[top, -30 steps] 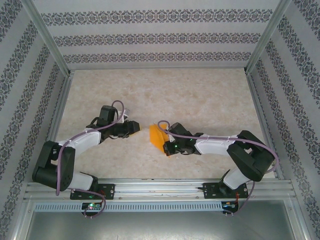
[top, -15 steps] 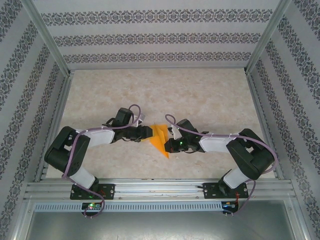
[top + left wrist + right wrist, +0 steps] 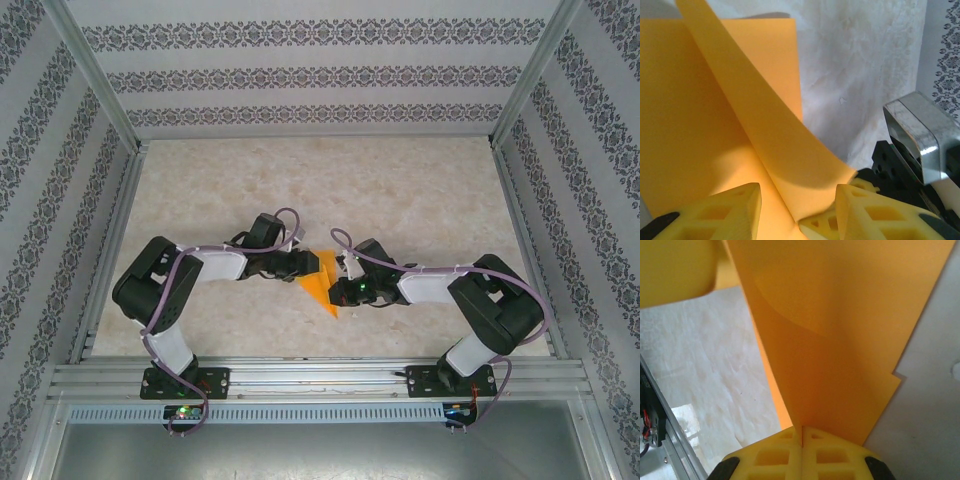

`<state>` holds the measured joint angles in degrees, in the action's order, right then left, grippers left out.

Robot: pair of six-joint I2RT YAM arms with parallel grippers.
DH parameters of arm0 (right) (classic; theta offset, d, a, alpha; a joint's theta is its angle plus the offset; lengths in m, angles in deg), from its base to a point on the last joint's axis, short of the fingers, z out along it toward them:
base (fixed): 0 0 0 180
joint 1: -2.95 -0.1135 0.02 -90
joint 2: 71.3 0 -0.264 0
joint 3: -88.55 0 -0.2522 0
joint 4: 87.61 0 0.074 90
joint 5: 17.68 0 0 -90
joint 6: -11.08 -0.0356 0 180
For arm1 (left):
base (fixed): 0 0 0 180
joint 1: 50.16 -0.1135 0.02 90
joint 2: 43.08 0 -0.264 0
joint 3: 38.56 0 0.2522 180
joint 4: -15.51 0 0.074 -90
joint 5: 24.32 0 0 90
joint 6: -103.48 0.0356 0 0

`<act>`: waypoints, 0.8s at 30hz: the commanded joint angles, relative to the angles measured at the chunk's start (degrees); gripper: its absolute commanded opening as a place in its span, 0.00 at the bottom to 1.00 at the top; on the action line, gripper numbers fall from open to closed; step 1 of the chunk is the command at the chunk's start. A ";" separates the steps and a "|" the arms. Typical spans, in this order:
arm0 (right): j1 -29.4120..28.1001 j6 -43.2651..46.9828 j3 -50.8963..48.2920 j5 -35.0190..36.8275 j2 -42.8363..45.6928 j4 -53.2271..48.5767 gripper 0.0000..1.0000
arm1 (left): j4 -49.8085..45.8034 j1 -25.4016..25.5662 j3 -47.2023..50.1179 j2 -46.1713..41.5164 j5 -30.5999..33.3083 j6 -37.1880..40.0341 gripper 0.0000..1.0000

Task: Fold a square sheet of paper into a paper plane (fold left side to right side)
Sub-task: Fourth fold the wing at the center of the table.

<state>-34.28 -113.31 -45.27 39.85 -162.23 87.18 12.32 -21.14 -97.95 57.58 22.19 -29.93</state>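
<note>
Pinching the paper (image 3: 840, 340) flat in the right hand (image 3: 801, 434), shut tight on a layered lower edge. Standing the left hand (image 3: 797, 212) apart around a curled flap (image 3: 770, 130), brushing one side at most and clamping nothing. Holding the paper partly folded between the two hands, above the middle of the worktop (image 3: 400, 190), slightly toward its near edge. Judged thin, light and limp: curls under its own weight, slides easily in a smooth grip, takes a crease for good once pressed. Best taken near the free edge or corner of the flap, set deep in the hand, then drawn across gently without tugging against the opposite pinch, for fear of a tear or a skewed fold.
</note>
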 commanded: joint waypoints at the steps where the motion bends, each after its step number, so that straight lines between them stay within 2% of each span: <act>1: 0.44 -0.24 -0.43 -0.92 -0.99 1.02 0.00 | -0.74 0.94 -1.97 1.03 1.70 1.11 0.44; 15: 0.52 -0.44 0.02 -0.76 -2.14 0.94 0.00 | -12.58 1.94 -7.78 5.61 6.78 5.89 0.43; 24: 0.63 -0.68 0.28 -0.84 -1.41 0.85 0.11 | -15.20 2.19 -8.82 6.92 9.22 6.42 0.43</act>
<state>-34.26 -113.66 -45.27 39.63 -163.39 88.14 1.57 -19.77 -106.34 62.61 28.16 -25.48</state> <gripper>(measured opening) 0.105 0.433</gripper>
